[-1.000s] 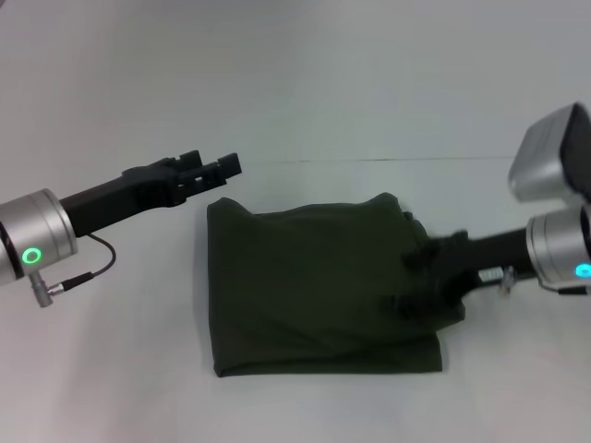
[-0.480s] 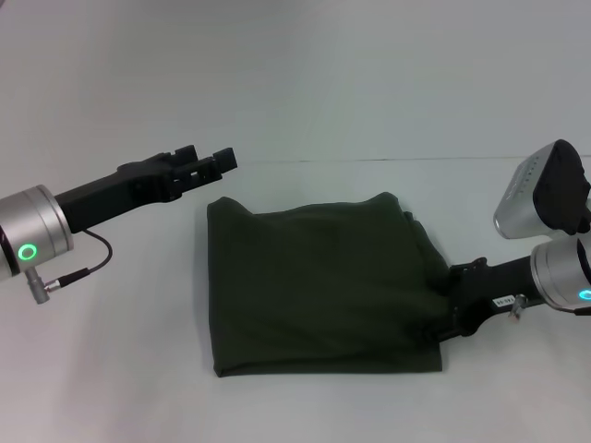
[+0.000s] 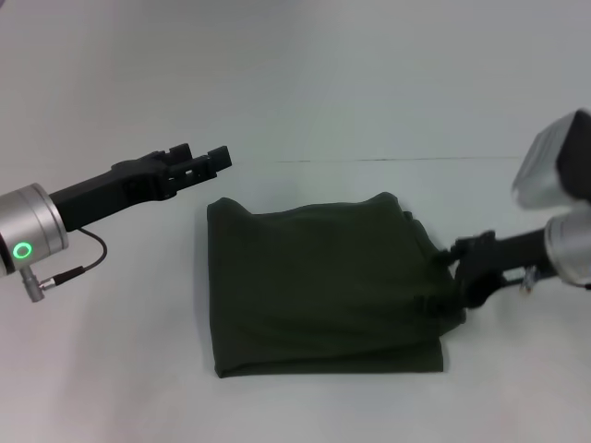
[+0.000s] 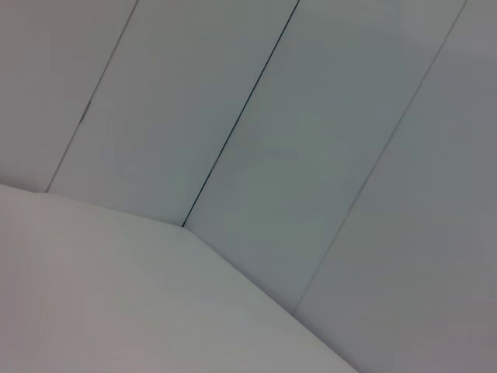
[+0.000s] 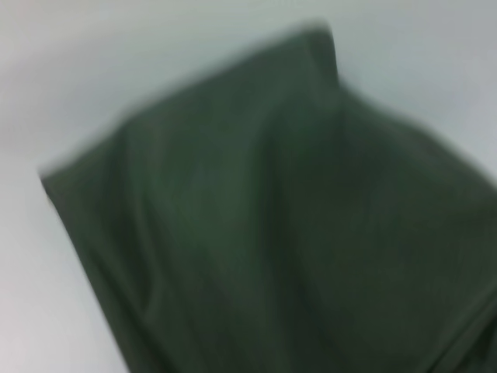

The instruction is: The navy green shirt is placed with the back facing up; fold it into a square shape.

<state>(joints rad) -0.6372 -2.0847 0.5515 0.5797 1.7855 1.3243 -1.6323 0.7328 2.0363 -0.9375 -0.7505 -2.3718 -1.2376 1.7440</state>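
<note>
**Shirt nearly square, right edge left to tidy**

The navy green shirt (image 3: 323, 286) lies on the white desk (image 3: 369, 83) approx. mid-scene, already folded into a compact, roughly rectangular bundle w/ plain side up; no lettering shows. Near edge looks straight and layered. The far right corner is rumpled, and the right side bulges where cloth bunches.

Our right gripper (image 3: 459, 269) is low at the shirt's right edge, right against the bunched cloth. It's open and has no cloth pinched, though dark fingers merge w/ dark fabric. The right wrist view shows only the folded cloth (image 5: 295, 233) close up, none of that arm's fingers.

Our left gripper (image 3: 205, 163) hovers above the desk, just beyond the shirt's far left corner, not touching it. Its fingers are wide open and hold nothing. The left wrist view shows only bare desk and wall panels.

Our judgement: we're in the last stage, folds done, shape being finished. Next move prob. calls for flattening or tucking that right-side bulge so the outline reads square, w/o dragging the stacked layers out of line. Left arm seems clear of the work, so no clash likely.
</note>
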